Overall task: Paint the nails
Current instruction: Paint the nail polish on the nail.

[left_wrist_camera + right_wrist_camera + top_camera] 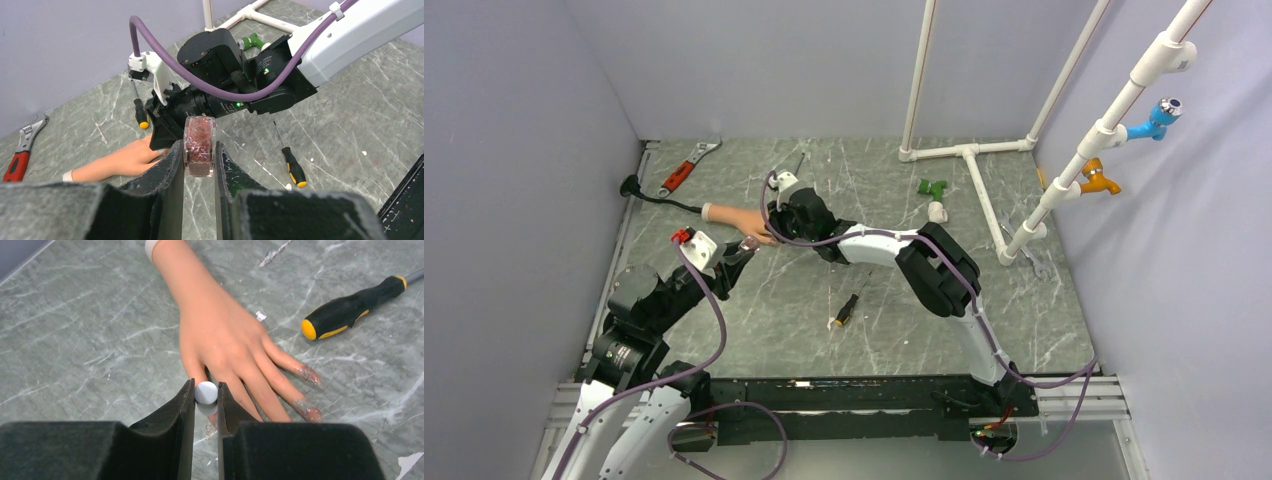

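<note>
Right gripper (205, 391) pinches a white brush cap (206, 393), left gripper (199, 155) the bottle (199, 140). Glittery nails (311, 376) sit on a likely soft, light hand (220, 335); brace its wrist (167, 260).

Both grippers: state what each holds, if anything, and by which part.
The left gripper clamps a small glittery bottle by its lower sides. The right gripper pinches a white round-ended piece by its sides; what it is cannot be told.

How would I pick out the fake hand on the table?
On the grey marbled table, look in the left half, just nearer than the red-handled wrench. There lies a flesh-coloured rubber mannequin hand with a white wrist cuff, palm down. Nothing else there is skin-toned, and some of its fingertips carry glittery polish.
</note>
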